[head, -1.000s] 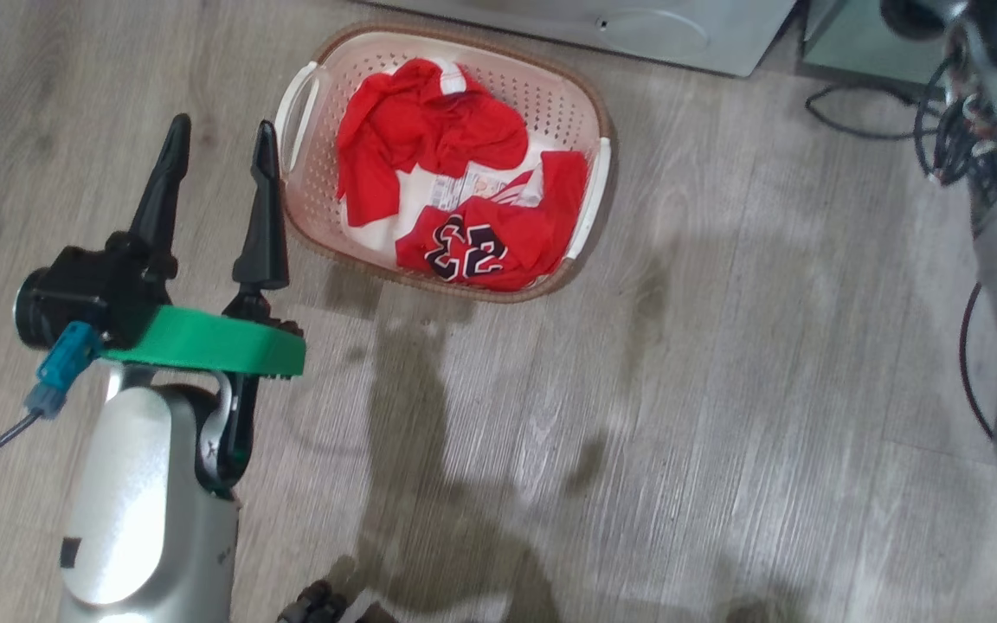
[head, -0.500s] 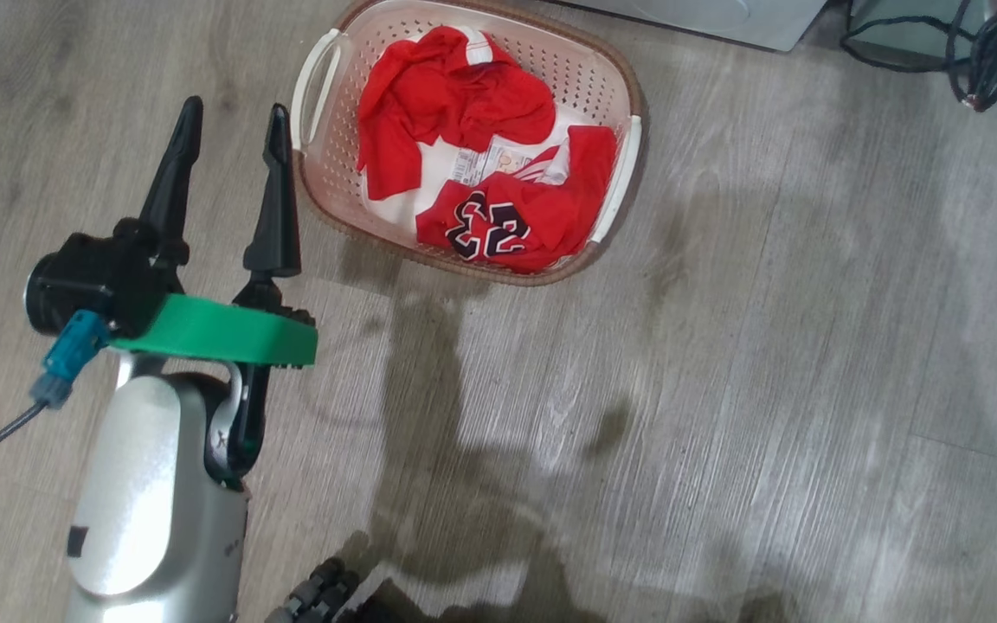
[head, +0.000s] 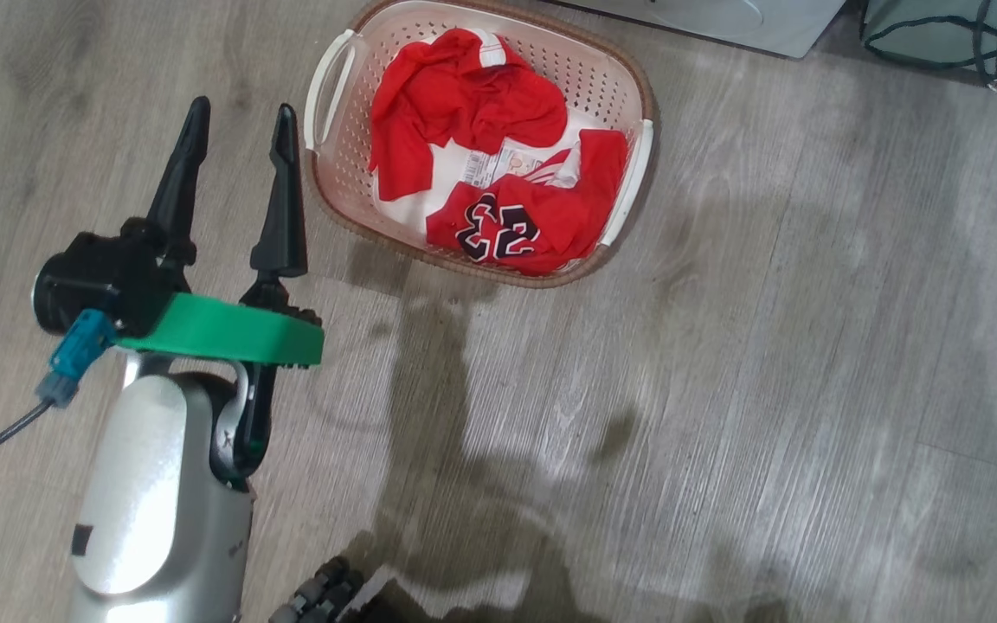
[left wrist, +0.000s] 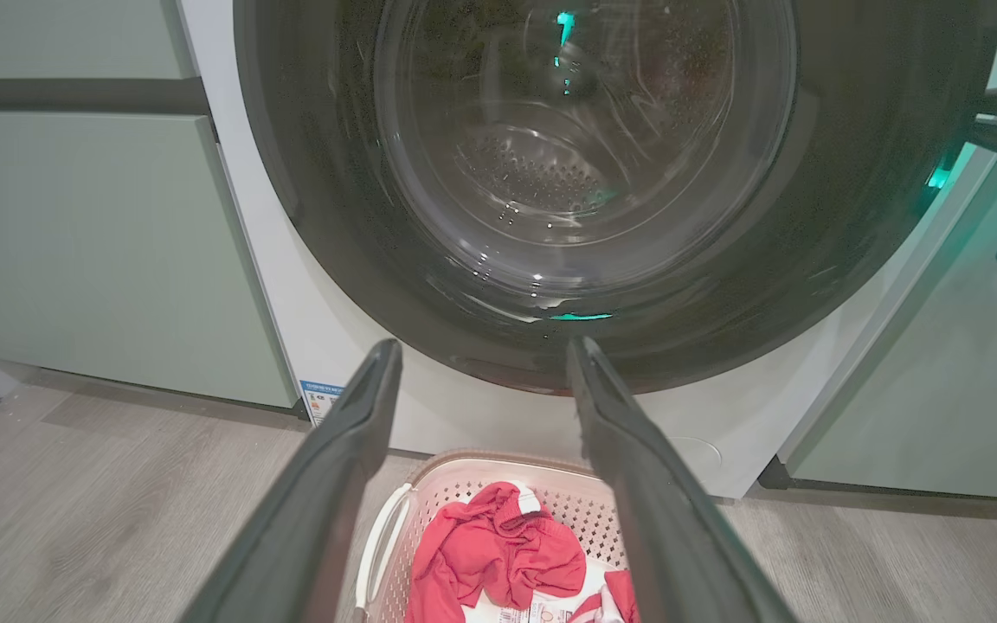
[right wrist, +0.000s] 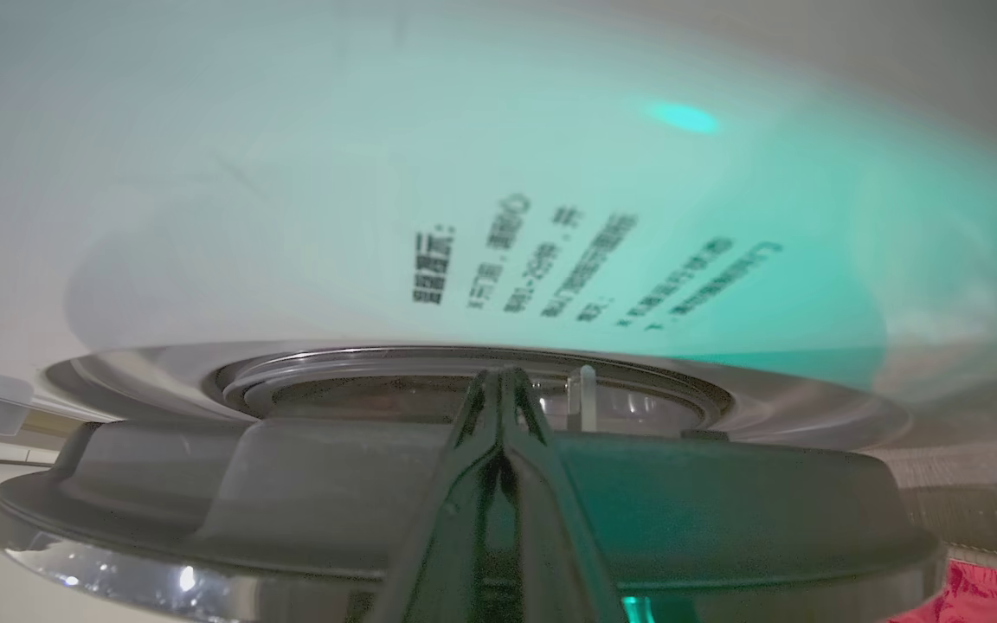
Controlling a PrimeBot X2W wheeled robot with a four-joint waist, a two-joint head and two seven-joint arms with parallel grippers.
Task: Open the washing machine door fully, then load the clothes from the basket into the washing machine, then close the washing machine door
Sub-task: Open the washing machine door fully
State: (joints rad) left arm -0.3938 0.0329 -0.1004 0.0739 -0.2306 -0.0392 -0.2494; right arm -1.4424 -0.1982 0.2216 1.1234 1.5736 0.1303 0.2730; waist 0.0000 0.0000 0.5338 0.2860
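Brown-rimmed basket — near spread left pincer, floor around

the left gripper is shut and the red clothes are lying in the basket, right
No, the left gripper is open, its jaws standing apart, as the head view shows. The red clothes do lie in the basket.

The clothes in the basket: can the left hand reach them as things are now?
Probably yes. The left hand is open and empty, just beside the basket, whose top is open. The clothes lie uncovered, and nothing stands between them and the hand.
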